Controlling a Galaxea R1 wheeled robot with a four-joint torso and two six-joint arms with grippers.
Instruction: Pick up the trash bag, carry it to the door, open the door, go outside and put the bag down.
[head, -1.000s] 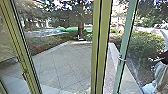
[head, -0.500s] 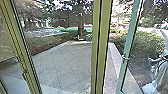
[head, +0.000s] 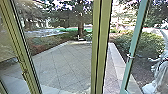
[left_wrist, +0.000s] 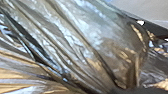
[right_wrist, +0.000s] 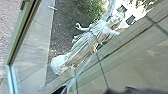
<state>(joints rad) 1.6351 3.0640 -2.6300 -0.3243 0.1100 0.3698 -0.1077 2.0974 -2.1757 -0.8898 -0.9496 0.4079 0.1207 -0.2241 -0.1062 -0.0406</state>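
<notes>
The door (head: 136, 32) has swung farther outward, the trash bag (left_wrist: 82, 45) lies close before the left wrist camera, neither gripper's state can be told, and the door, if unsupported, could swing back and catch the bulky plastic.

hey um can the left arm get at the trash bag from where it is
Most likely yes: the trash bag looms large and close in the left wrist view, its shiny folds facing the camera, with nothing visible blocking the way.
</notes>
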